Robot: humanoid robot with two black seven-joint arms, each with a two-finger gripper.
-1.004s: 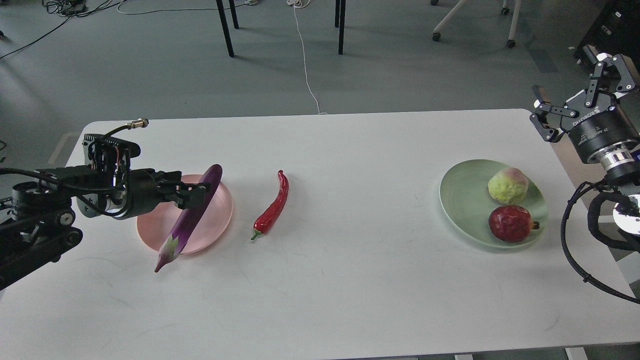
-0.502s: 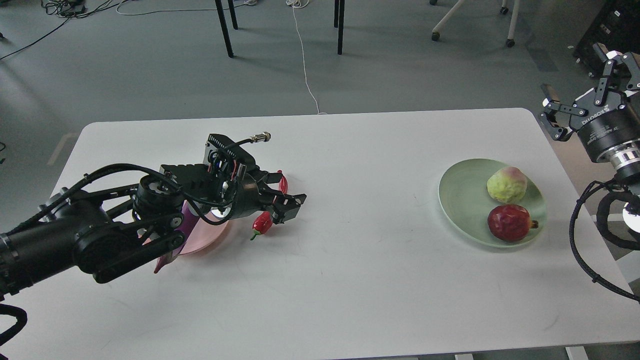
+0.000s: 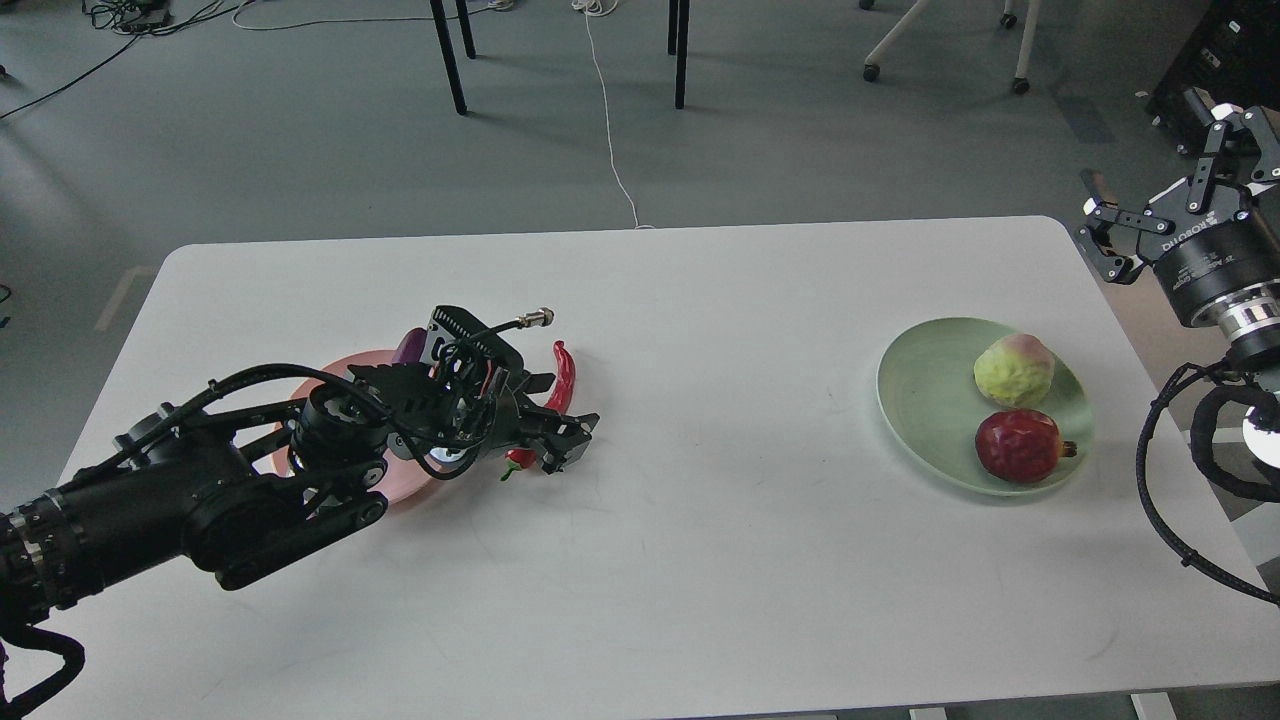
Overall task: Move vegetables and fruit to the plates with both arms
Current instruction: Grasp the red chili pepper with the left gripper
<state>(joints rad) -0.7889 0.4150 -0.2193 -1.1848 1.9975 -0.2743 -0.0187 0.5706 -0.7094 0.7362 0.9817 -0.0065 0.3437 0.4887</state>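
The red chili pepper (image 3: 563, 374) lies on the white table (image 3: 700, 560), just right of the pink plate (image 3: 331, 374). My left gripper (image 3: 561, 408) is open and low over the chili's middle, one finger on each side; the stem end shows below it. The purple eggplant (image 3: 407, 346) lies on the pink plate, mostly hidden behind my left arm. The yellow-green fruit (image 3: 1014, 370) and the dark red fruit (image 3: 1018, 445) sit on the mint green plate (image 3: 920, 390) at the right. My right gripper (image 3: 1160, 165) is open and empty, raised beyond the table's right edge.
Black chair or table legs (image 3: 450, 55) and a white cable (image 3: 612, 130) are on the grey floor behind the table. My right arm's black cables (image 3: 1165, 500) hang over the table's right edge.
My left arm let go of the eggplant on the pink plate, swung right and lowered its open gripper around the chili. My right gripper shifted slightly right.
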